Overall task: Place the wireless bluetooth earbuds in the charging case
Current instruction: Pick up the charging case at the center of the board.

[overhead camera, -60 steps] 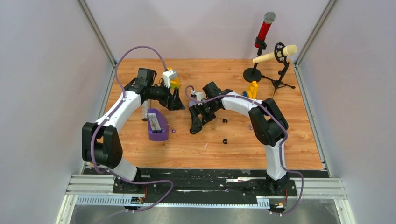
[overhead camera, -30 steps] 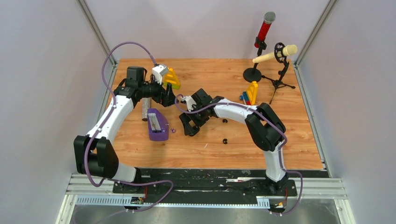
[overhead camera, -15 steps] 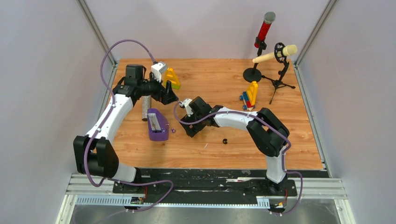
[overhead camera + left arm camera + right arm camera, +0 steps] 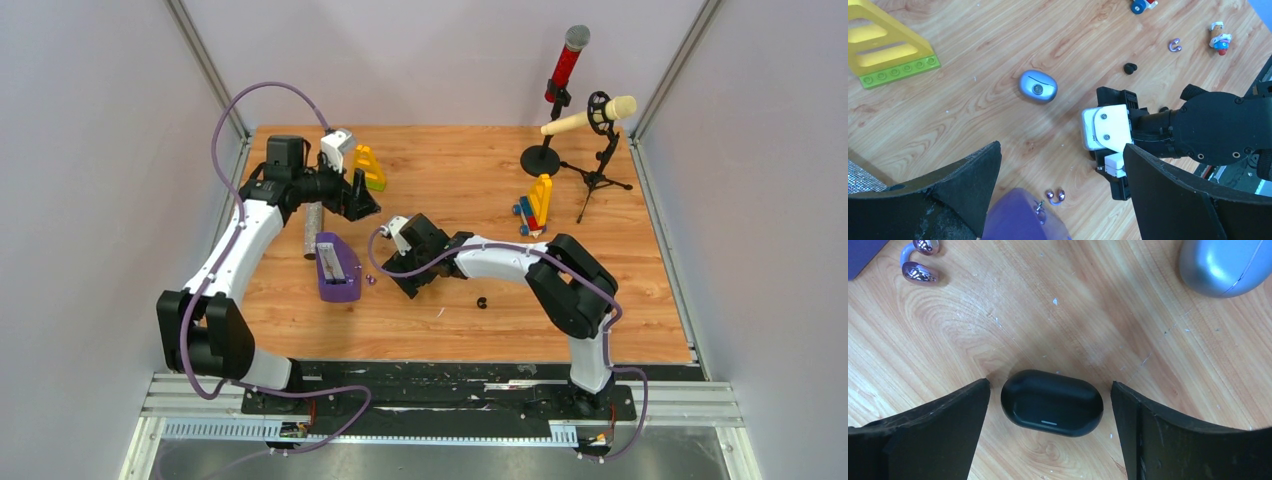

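Down on the desk point(image 4: 1073, 305) I hold the right gripper point(image 4: 408, 283) spread wide, empty, straddling the closed black case point(image 4: 1052, 402) to pinch it; the left gripper point(image 4: 1062, 149) hovers with fingers parted and empty, a purple earbud point(image 4: 918, 262) loose nearby.

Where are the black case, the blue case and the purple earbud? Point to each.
black case point(image 4: 1052, 403), right wrist view, top centre.
blue case point(image 4: 1038, 86), left wrist view, top centre.
purple earbud point(image 4: 920, 274), right wrist view, lower bead.
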